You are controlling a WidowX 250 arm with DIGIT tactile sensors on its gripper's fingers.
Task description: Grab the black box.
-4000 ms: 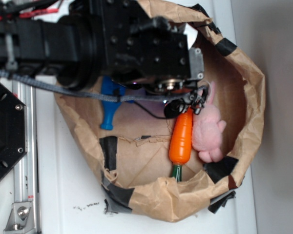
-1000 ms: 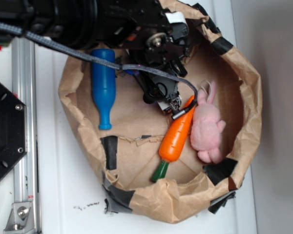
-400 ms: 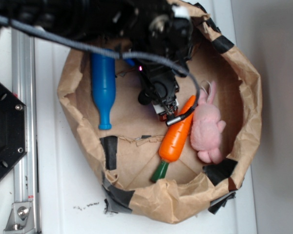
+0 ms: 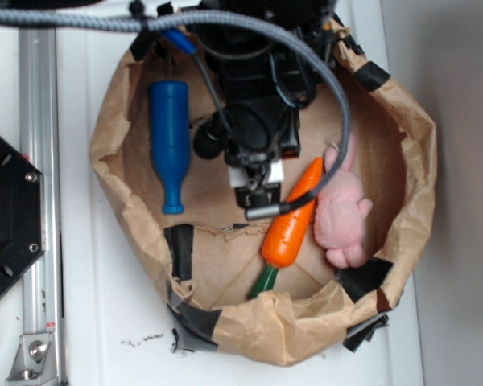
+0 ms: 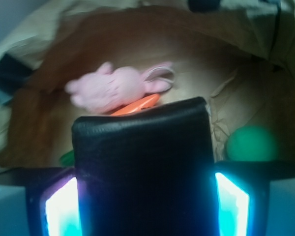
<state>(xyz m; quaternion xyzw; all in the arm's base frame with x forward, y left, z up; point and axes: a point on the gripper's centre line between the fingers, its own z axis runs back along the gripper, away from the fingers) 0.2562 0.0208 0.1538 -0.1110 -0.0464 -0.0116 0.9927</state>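
Starting at the left of the overhead view, you've got the blue bottle (image 4: 170,141) lying along the left wall of the paper bag (image 4: 406,137), neck pointing down the frame. Next over, the pincer (image 4: 259,191) is down inside the bag, tips almost touching the carrot (image 4: 291,227), with the pink bunny (image 4: 343,217) just beside that.

The part that matters: in the wrist view the black box (image 5: 142,172) fills the gap between the two lit fingers (image 5: 61,209), so it sits right in the jaws rather than off to a side. Looks like the pincer is pinching the box, flanks against the pads.

Off to the right a green ball (image 5: 251,143) sits close by. Going by that, straight up is your free room; the bag walls crowd every sideways move.
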